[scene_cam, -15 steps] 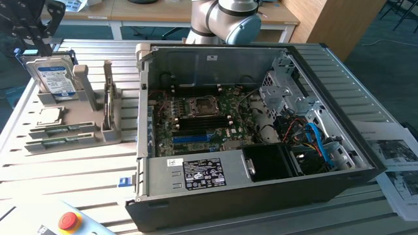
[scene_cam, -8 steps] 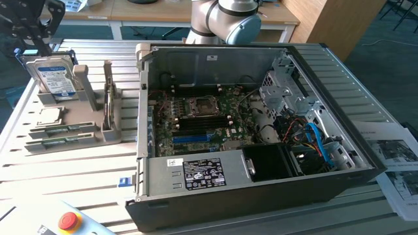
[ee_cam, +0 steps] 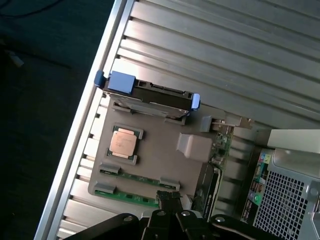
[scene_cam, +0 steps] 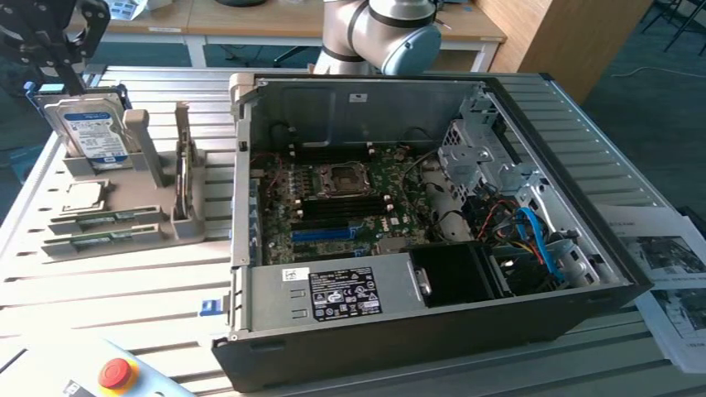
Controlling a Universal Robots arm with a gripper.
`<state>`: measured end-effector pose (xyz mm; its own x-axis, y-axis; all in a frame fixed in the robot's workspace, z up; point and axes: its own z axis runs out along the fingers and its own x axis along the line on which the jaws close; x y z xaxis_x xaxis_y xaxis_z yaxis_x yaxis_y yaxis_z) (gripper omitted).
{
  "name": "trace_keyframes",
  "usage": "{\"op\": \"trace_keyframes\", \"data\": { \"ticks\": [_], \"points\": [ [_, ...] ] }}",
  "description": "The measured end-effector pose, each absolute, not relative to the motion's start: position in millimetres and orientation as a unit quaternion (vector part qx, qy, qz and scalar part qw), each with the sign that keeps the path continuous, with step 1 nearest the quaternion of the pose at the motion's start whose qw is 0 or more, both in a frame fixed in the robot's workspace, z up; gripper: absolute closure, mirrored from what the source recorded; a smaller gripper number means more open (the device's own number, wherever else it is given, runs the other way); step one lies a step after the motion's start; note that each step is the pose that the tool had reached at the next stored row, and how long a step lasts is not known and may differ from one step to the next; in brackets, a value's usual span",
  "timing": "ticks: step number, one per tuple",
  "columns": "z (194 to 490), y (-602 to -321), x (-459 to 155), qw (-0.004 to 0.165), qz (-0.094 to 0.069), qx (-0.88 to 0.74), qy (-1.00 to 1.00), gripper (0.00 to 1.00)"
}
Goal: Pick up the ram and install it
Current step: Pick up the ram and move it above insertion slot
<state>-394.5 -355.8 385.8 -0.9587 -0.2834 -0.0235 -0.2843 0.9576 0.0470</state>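
My fingers point(ee_cam: 166, 198) are clenched together with nothing between them, hanging above the grey holder point(scene_cam: 155, 236) on the slatted desk point(scene_cam: 132, 289). The ram point(scene_cam: 105, 220) stands on its long edge in a slot of that holder, a second green stick point(scene_cam: 97, 241) just beside it, near the square CPU point(scene_cam: 85, 195) and the upright hard drive point(scene_cam: 92, 132). The open computer case point(scene_cam: 441, 331) stands at the exterior view's right.
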Motion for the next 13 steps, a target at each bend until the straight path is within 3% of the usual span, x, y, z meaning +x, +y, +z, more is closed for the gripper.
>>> {"op": "trace_keyframes", "data": {
  "ticks": [13],
  "points": [
    [385.9,-355.8,-394.5,0.007,0.028,-0.203,0.979,0.90]
  ]
}}
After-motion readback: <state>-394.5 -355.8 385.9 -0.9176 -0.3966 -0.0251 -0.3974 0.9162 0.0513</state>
